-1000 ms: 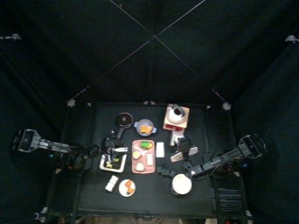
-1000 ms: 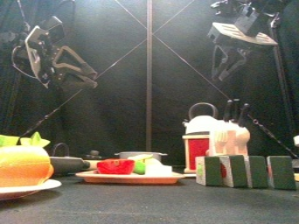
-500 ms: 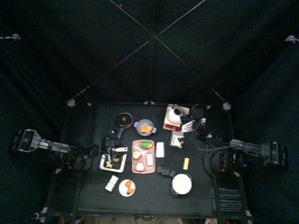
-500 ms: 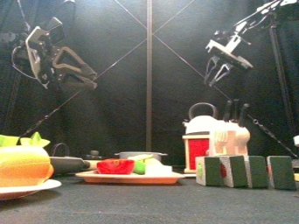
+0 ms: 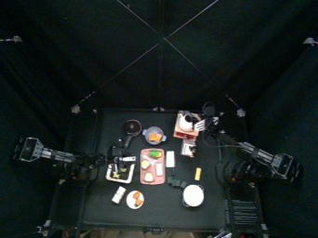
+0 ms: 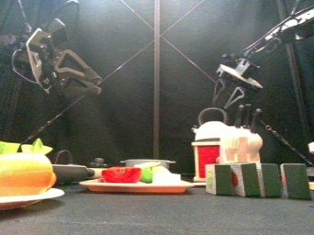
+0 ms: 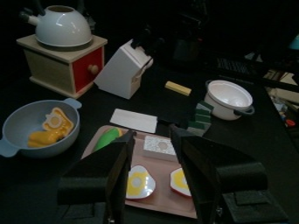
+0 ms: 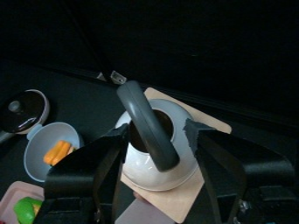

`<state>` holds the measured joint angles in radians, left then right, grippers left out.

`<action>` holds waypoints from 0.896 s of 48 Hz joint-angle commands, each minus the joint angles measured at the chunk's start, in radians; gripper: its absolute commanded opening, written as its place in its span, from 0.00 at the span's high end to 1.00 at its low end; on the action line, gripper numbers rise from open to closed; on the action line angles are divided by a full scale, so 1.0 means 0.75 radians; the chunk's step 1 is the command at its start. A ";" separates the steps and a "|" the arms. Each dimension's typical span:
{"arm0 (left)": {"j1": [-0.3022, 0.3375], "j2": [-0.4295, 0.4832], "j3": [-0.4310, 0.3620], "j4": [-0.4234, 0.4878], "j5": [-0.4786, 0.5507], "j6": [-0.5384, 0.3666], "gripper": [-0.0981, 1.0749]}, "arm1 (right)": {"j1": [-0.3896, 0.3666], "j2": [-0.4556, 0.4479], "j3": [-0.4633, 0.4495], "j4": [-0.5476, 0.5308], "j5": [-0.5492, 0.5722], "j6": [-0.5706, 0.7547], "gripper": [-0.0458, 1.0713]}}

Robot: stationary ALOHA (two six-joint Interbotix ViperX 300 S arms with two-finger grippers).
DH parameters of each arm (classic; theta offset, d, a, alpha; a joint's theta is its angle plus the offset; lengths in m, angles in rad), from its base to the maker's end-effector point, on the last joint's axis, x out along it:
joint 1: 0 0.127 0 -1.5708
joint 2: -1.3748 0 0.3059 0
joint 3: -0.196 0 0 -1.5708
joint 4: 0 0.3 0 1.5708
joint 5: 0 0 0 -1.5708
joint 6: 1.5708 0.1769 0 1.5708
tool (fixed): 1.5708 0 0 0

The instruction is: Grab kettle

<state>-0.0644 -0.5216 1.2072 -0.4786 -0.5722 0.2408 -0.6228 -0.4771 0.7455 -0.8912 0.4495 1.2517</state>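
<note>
The kettle (image 5: 188,119) is whitish-silver with a dark arched handle. It stands on a reddish-brown square base (image 6: 210,152) at the back right of the table, and shows in the front view (image 6: 214,119) and the left wrist view (image 7: 61,26). My right gripper (image 5: 206,114) is open and hangs just above and to the right of the kettle (image 8: 158,162). In the right wrist view the gripper (image 8: 162,147) has one jaw on each side of the handle (image 8: 147,122), not touching it. My left gripper (image 7: 163,171) is open and empty, resting high at the table's left (image 5: 91,167).
A white knife block (image 7: 122,70) stands beside the base. A grey-blue bowl (image 7: 35,131) with yellow pieces, a black round pot (image 8: 26,105), a pink tray (image 7: 146,166) of food, a white pot (image 7: 228,96) and a plate with an orange fruit (image 6: 28,173) fill the table.
My right arm has swung from the middle of the table's right side to the back and now hangs just above the kettle. The left arm has not moved.
</note>
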 commanded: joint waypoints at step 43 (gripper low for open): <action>0.004 -0.020 0.008 -0.031 0.002 0.002 0.25 | 0.072 0.016 -0.086 -0.016 -0.014 0.008 0.46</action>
<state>-0.0629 -0.5308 1.2241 -0.5016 -0.5706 0.2424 -0.5783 -0.4234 0.7164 -0.9035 0.4372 1.2548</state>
